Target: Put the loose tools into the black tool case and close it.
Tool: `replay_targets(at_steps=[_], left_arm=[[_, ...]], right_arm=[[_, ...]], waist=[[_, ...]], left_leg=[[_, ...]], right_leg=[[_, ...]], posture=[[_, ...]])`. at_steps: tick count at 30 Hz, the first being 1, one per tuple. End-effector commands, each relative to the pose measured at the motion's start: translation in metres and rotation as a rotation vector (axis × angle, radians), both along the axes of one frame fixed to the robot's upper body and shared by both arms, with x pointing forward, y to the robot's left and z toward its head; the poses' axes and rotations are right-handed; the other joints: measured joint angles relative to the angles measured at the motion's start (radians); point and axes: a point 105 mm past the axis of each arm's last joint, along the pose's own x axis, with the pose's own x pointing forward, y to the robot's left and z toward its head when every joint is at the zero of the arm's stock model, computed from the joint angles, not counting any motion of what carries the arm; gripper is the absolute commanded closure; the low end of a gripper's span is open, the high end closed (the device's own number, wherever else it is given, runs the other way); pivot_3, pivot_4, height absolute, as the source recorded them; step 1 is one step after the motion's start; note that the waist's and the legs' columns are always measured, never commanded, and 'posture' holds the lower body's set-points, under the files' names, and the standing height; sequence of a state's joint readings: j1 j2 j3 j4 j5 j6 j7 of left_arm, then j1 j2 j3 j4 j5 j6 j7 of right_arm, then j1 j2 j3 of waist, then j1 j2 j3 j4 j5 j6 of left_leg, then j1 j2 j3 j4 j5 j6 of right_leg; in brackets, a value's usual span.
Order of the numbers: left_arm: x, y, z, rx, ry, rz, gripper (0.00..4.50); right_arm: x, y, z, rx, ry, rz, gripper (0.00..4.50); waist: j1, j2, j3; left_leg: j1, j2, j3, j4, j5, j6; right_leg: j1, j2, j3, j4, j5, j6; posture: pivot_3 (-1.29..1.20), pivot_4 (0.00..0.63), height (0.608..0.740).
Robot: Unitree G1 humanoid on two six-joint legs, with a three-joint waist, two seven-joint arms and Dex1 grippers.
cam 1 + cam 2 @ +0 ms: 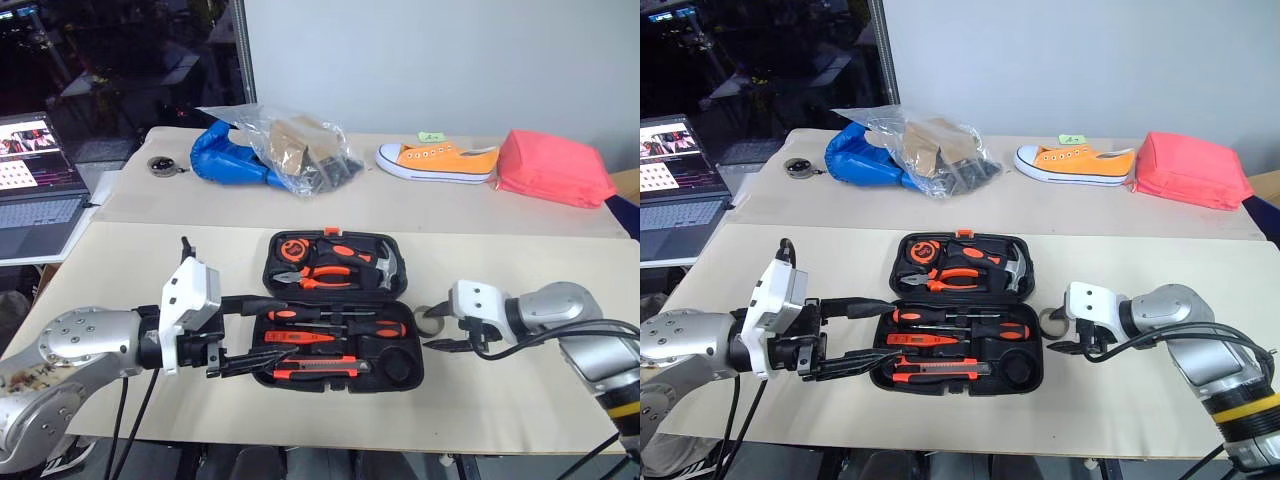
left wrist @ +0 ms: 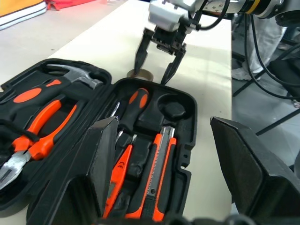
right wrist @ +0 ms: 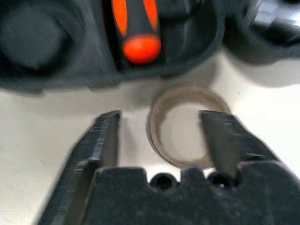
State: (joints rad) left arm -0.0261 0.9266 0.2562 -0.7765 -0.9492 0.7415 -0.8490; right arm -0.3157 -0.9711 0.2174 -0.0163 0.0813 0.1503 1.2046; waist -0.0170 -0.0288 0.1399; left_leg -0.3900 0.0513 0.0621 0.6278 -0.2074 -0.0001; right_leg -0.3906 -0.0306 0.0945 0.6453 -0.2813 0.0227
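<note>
Both head views look forward and down over the table [image 1: 150, 250]. Left wrist view looks low across the open black tool case [image 2: 187, 154]; right wrist view sits close above the tape roll [image 3: 185, 126]; all share the case.

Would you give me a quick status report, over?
Left gripper open, empty, at the case edge. Right gripper open, straddling the tape roll on the table. Case open, other tools seated. Nothing blocking.
</note>
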Motion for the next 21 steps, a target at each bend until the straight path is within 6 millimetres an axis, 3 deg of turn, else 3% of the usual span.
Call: replay_targets(at_steps=[1, 5, 11, 14, 18, 21], left_arm=[[-0.007, -0.003, 0.003, -0.014, -0.018, -0.008, 1.13], [-0.01, -0.002, -0.001, -0.017, -0.006, 0.005, 1.13], [-0.011, 0.001, -0.007, -0.018, 0.015, 0.02, 1.13], [-0.014, 0.005, -0.012, -0.007, 0.035, 0.024, 1.13], [-0.019, 0.008, -0.015, -0.009, 0.051, 0.014, 1.13], [-0.025, 0.008, -0.012, -0.031, 0.061, -0.016, 1.13]], right_arm=[[0.005, -0.001, 0.008, -0.016, -0.029, 0.04, 3.03], [0.001, 0.0, 0.017, 0.003, -0.03, 0.065, 4.44], [-0.013, -0.001, 0.049, 0.077, -0.029, 0.062, 4.44], [-0.037, 0.022, 0.07, 0.158, 0.032, 0.129, 4.44], [-0.061, 0.057, 0.06, 0.157, 0.105, 0.231, 4.44], [-0.062, 0.064, 0.046, 0.11, 0.111, 0.235, 4.44]], waist=[[0.0, 0.0, 0.0], [0.0, 0.0, 0.0], [0.002, 0.001, 0.0], [0.002, 0.001, 0.001], [-0.004, 0.001, 0.001], [-0.001, 0.001, 0.001]], left_leg=[[0.0, 0.0, 0.0, 0.0, 0.0, 0.0], [0.001, 0.0, 0.0, 0.0, 0.0, 0.0], [0.001, 0.0, 0.0, 0.001, 0.0, 0.0], [0.001, 0.0, -0.001, 0.001, 0.0, 0.0], [0.002, 0.002, -0.002, -0.001, 0.0, 0.0], [0.002, 0.003, -0.002, 0.0, 0.0, 0.0]], right_leg=[[0.0, 0.0, 0.0, 0.0, 0.0, 0.0], [0.0, 0.0, 0.0, 0.001, 0.0, 0.0], [0.001, 0.0, 0.0, 0.001, 0.0, 0.0], [0.001, 0.0, 0.0, 0.001, 0.0, 0.0], [0.001, 0.002, 0.0, 0.001, -0.001, -0.001], [0.001, 0.002, -0.001, 0.001, -0.002, 0.0]], posture=[[0.0, 0.15, 0.74], [0.0, 0.15, 0.74], [0.0, 0.15, 0.74], [0.0, 0.15, 0.74], [0.0, 0.15, 0.74], [0.0, 0.15, 0.74]])
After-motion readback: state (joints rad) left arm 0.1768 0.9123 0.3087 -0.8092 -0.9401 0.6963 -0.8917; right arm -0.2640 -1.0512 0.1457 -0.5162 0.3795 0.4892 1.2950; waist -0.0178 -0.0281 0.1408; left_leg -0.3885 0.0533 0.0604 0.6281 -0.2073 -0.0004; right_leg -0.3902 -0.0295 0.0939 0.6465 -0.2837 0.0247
